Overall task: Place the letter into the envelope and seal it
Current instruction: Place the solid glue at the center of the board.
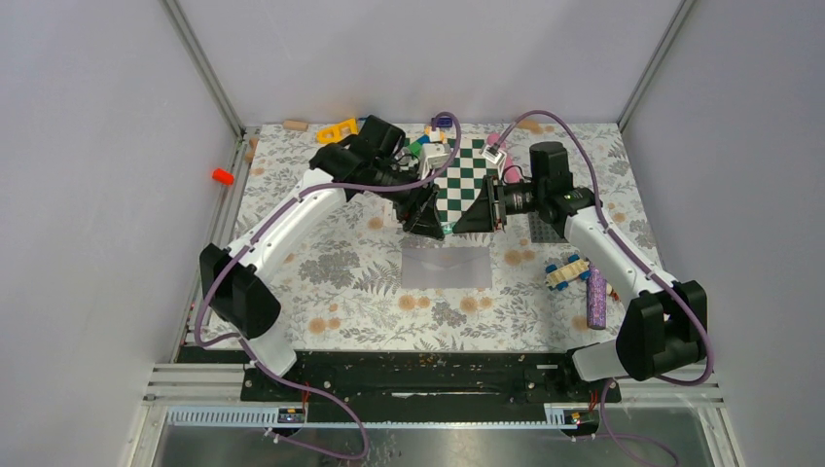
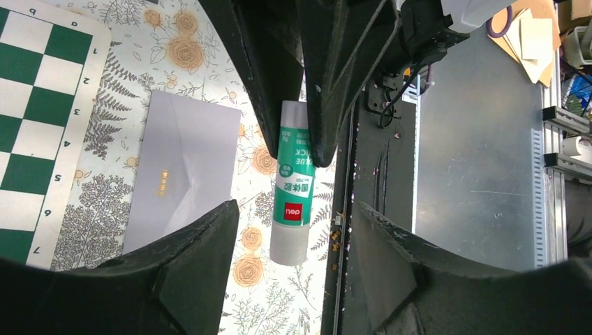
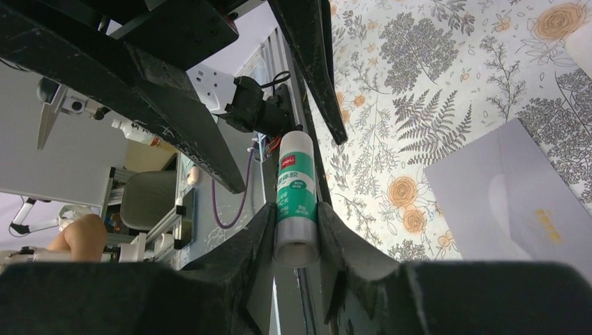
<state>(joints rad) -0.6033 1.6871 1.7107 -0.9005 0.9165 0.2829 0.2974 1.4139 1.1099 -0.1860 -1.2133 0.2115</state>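
Top view. My two arms meet over the far half of the bench (image 1: 331, 263), above the near edge of a green-and-white chequered board (image 1: 467, 175). My left end effector (image 1: 428, 216) and my right end effector (image 1: 484, 212) face each other, tips close together. What sits between them is too small to make out here. The envelope (image 1: 447, 267) lies flat on the floral bench surface just nearer to my bases than the two tips, apart from both, long side across the view. A purple cylinder (image 1: 596, 300) lies beside my right forearm.

Left wrist view. My left fingers (image 2: 202, 244) stand wide apart, released, one on each side of the pale cap end of a glue stick (image 2: 293, 174), with a gap showing on both sides. The stick's green-labelled body runs away from me into the right end effector (image 2: 299, 143), whose jaws pinch it. Below and to the left the envelope (image 2: 185, 167) rests on the bench, next to the board's numbered edge. I cannot tell how its flap lies.

Right wrist view. My right fingers (image 3: 262, 230) are clenched on the glue stick (image 3: 296, 188), grasping its base end with both pads touching it. The cap end points out between the left end effector's (image 3: 290, 164) spread jaws. The envelope (image 3: 509, 188) shows at right, flat on the bench.
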